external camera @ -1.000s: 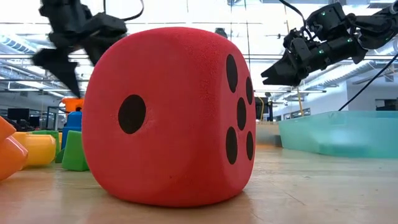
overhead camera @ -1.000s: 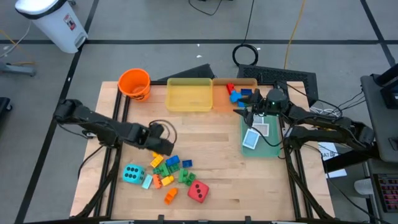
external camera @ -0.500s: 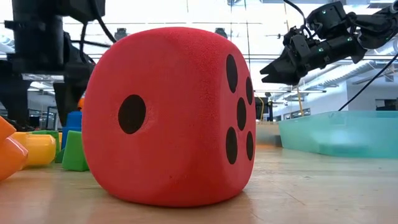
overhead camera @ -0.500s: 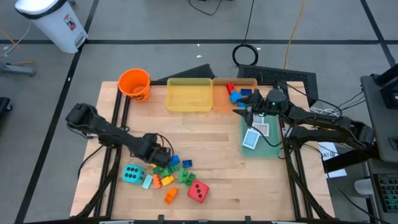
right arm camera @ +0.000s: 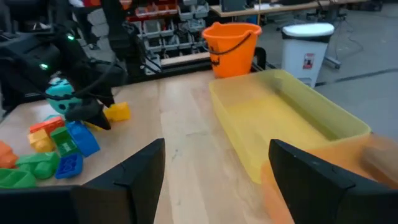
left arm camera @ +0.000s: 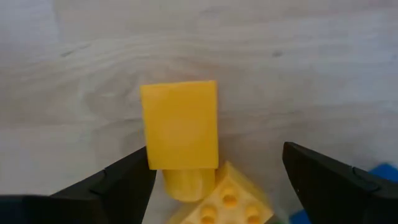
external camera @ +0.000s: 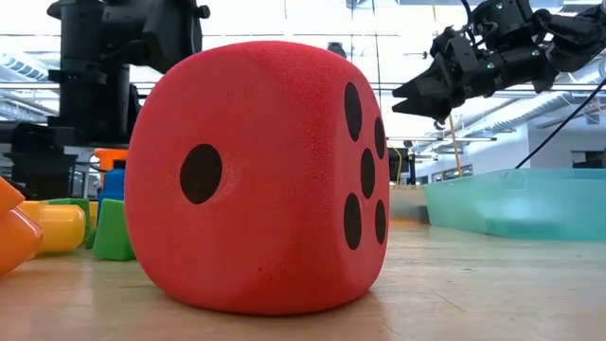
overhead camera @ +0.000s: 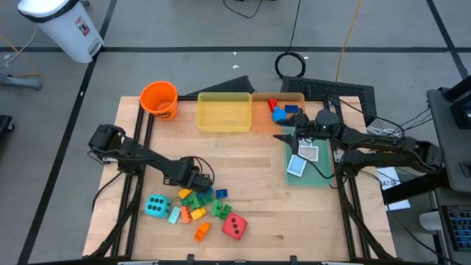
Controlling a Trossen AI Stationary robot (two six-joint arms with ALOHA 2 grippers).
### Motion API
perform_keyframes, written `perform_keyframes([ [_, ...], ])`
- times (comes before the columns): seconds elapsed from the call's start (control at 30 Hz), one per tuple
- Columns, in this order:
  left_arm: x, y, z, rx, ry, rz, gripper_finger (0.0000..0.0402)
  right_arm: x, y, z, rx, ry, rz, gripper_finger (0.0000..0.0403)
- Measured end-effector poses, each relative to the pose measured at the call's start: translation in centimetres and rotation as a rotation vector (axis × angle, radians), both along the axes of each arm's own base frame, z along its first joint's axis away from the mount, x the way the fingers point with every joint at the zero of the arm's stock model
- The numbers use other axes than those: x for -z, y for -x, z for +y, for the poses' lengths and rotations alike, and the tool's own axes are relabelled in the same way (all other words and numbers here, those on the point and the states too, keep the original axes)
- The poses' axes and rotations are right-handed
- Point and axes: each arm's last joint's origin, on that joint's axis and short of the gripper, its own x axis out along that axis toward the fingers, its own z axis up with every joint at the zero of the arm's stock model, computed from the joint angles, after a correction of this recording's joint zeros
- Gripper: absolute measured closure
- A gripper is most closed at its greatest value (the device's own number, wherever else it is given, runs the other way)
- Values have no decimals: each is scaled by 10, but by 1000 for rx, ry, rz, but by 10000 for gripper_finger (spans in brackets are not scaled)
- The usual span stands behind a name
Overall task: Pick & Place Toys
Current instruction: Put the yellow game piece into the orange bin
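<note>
Small plastic bricks [overhead camera: 202,202] lie in a heap near the table's front, between a cyan die [overhead camera: 157,205] and a red die [overhead camera: 235,226]. My left gripper [overhead camera: 197,182] points down over the heap's far edge, open. In its wrist view its fingers stand on either side of a yellow brick [left arm camera: 180,124] that lies flat on the wood, with another yellow brick [left arm camera: 224,199] beside it. My right gripper [overhead camera: 285,136] hovers open and level above the green tray [overhead camera: 324,177], which holds white cards [overhead camera: 298,163].
Along the far edge are an orange bucket [overhead camera: 159,99], a yellow tray [overhead camera: 224,112] and an orange tray [overhead camera: 294,98] holding blue and red bricks [overhead camera: 280,110]. Bare wood lies between the heap and the trays. In the low view the red die [external camera: 265,175] hides most of the table.
My left gripper has come down onto the far edge of the brick heap, shifting a little toward the table's near edge, and its wrist has rolled on the way. It has stayed open. No toy has moved.
</note>
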Motion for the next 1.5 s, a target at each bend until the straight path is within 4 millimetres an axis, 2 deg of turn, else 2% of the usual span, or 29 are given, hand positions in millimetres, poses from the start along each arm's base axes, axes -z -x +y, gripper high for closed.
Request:
perform_keyframes([
  [0.1, 0, -1, 4, -14, -6, -2, 88, -1, -1, 2, -13, 5, -10, 147],
  [0.4, 0, -13, 22, 8, -104, -91, 235, -1, -2, 4, -22, 6, -12, 147],
  [0.47, 0, -18, 27, 39, -116, -126, 256, -1, -2, 4, -21, 3, -13, 147],
  [0.73, -2, -40, 51, 227, -139, -259, 256, 1, -2, 4, -21, -12, 7, 147],
  [0.93, -8, -59, 70, 368, -181, -404, 259, 1, -2, 6, -40, 44, 21, 147],
  [1.07, -16, -74, 83, 515, -181, -560, 259, 5, -6, 12, -97, 133, 59, 147],
  [1.17, -24, -85, 91, 650, -179, -707, 259, 13, -11, 20, -166, 223, 103, 147],
  [1.3, -34, -94, 103, 842, -194, -860, 259, 36, -20, 33, -283, 438, 161, 147],
  [1.37, -38, -96, 110, 916, -211, -914, 259, 43, -28, 38, -270, 522, 145, 150],
  [1.5, -43, -97, 125, 953, -230, -981, 259, 53, -46, 44, -200, 568, 100, 156],
])
